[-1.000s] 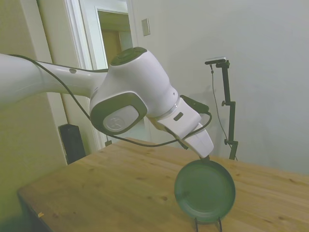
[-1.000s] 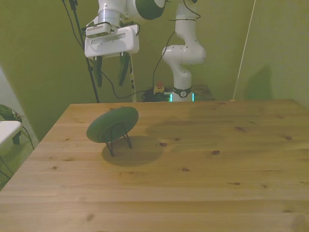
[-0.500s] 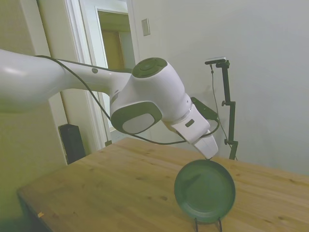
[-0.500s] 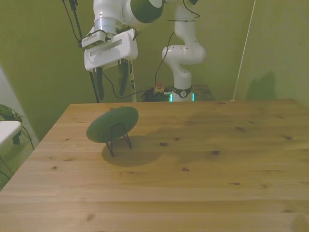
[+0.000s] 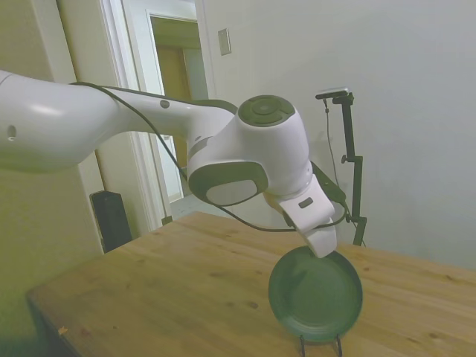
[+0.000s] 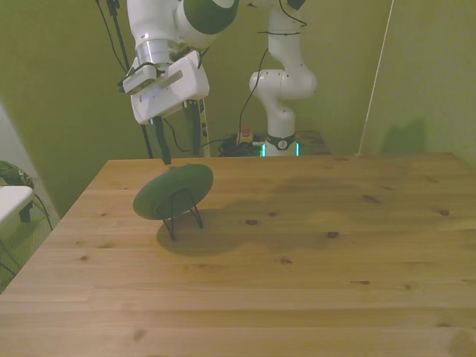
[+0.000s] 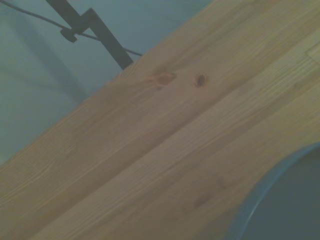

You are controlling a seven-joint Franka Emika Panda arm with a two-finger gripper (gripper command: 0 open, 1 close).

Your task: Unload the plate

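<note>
Plate (image 6: pixel 172 191): propped on edge in a wire stand (image 6: pixel 183 214), left of centre in the front view, leaning back.
Gripper (image 6: pixel 178 147): fingers spread wide, just above the plate's top rim.
Table (image 6: pixel 312 253): bare wood across the right.

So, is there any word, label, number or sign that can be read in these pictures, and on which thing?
No readable text anywhere.
The plate is plain dark green, without label or mark.
The wooden table shows only grain and knots.
The tool carries no legible marking.
</note>
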